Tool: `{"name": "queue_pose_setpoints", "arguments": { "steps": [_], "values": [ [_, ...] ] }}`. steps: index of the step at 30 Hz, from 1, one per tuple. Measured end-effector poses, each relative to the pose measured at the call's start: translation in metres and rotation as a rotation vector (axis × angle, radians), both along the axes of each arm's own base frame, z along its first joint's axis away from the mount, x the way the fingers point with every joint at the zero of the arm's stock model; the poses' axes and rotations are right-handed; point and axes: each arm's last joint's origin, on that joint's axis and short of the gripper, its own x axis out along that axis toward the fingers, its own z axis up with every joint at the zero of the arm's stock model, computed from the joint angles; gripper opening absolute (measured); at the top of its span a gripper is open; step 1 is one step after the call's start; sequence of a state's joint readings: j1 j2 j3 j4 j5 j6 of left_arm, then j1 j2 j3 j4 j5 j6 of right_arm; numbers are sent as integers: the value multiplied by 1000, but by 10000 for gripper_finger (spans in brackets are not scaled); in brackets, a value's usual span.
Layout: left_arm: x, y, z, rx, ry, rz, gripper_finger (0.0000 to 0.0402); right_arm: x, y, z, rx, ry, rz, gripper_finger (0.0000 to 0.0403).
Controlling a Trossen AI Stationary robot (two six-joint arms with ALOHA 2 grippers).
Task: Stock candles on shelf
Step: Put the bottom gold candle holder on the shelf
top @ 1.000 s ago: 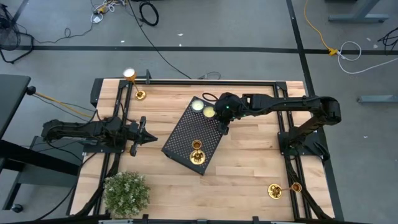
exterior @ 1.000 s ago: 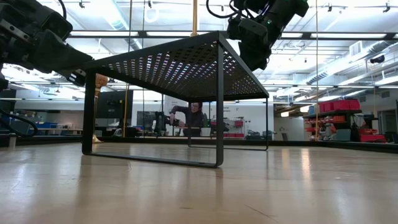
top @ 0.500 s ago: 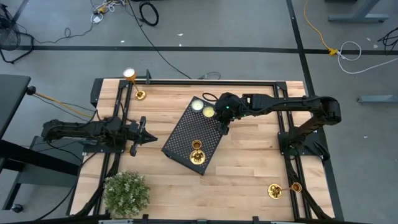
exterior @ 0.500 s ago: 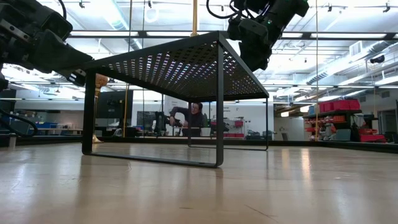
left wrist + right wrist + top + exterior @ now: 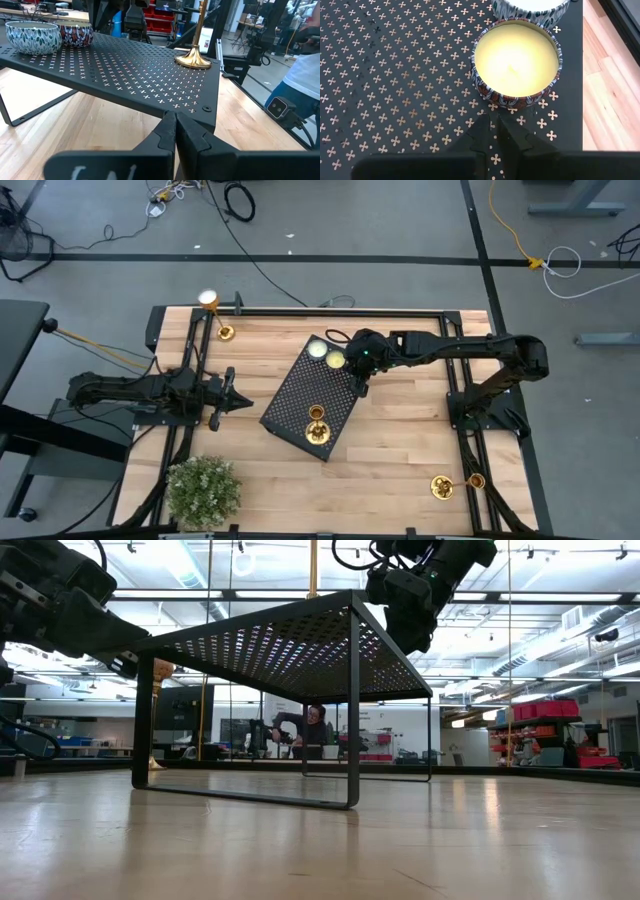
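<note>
The shelf (image 5: 313, 402), a black perforated platform, stands at an angle near the middle of the wooden table (image 5: 400, 470). At its far end sit two round tin candles side by side: a blue-patterned tin (image 5: 317, 349) and, beside it, a red-patterned tin (image 5: 336, 359) filled with pale yellow wax. At the near end of the shelf a gold candlestick (image 5: 316, 422) stands upright on its brass base. A second candlestick (image 5: 216, 317) stands on the table at the far left corner, well apart from the shelf, and a third candlestick (image 5: 441, 486) stands near the front right corner of the table. The right gripper (image 5: 362, 377) hangs over the far end of the shelf, just beside the red-patterned tin; in the right wrist view its two fingers (image 5: 481, 131) are pressed together, tips meeting just short of the tin's rim and holding nothing. The left gripper (image 5: 240, 402) waits at the left side of the table, pointing toward the shelf's long edge; in the left wrist view its fingers (image 5: 169, 131) are likewise pressed together and empty, close to the shelf's near corner. A bushy green plant (image 5: 204, 491) stands at the front left corner. In the low view a person (image 5: 305, 730) is visible in the room behind the table.
</note>
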State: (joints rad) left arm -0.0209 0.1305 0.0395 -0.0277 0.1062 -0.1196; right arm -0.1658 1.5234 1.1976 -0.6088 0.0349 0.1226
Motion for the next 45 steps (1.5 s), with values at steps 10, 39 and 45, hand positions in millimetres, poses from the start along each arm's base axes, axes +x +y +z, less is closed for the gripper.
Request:
{"name": "queue_pose_setpoints", "arguments": {
  "steps": [10,39,45],
  "values": [
    [0,0,0,0,0,0,14,0,0,0,0,0,0,32],
    [0,0,0,0,0,0,14,-36,6,53,-39,-187,6,32],
    [0,0,0,0,0,0,14,-52,8,66,-80,-256,35,32]
  ]
}}
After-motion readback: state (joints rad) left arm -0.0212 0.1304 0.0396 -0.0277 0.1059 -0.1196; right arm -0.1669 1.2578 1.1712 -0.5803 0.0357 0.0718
